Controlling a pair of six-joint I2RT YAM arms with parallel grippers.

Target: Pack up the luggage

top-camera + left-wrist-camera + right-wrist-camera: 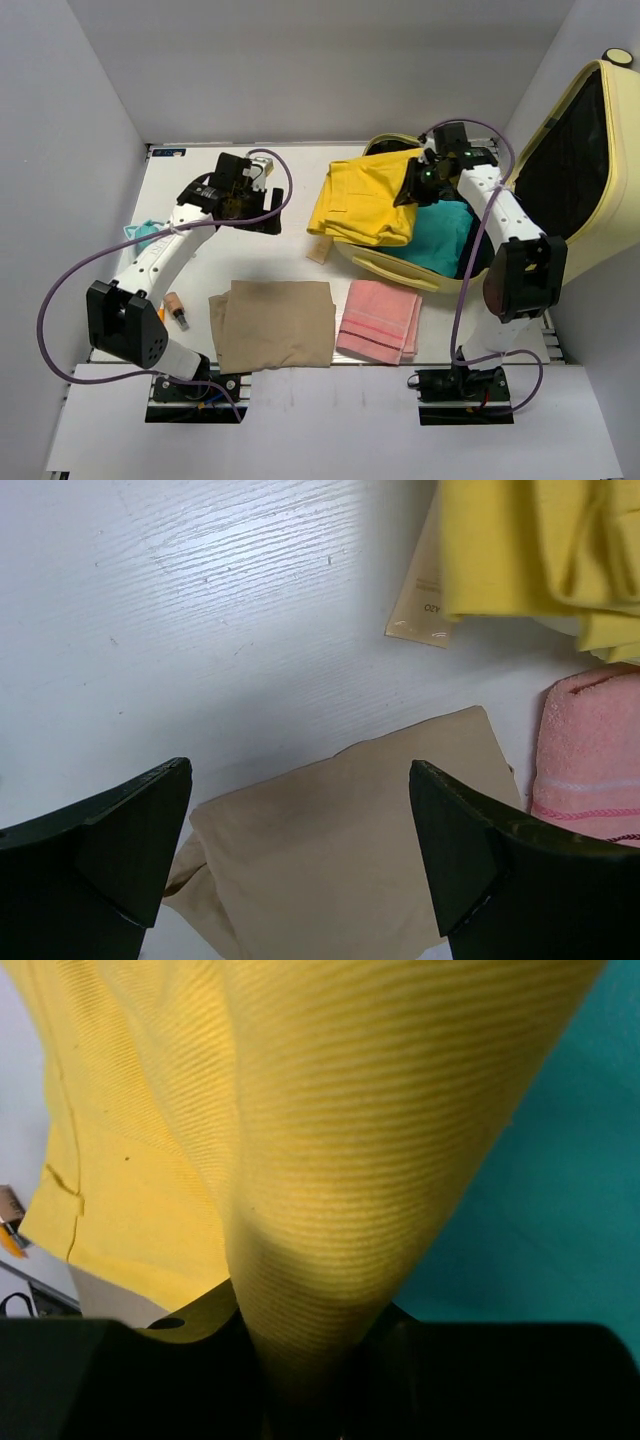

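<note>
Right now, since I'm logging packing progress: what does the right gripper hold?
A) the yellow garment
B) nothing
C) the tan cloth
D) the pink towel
A: the right gripper is pinched on the yellow garment, and the right wrist view shows yellow fabric rising from between its fingers.

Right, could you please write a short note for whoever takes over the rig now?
Left gripper: jaws open, empty, above the table beyond the tan cloth.
Right gripper: shut on the yellow garment, draped over the left rim of the luggage.
Done: teal garment lies in the luggage.
Left to do: settle the yellow garment inside, then pack the tan cloth and pink towel lying on the table.
</note>
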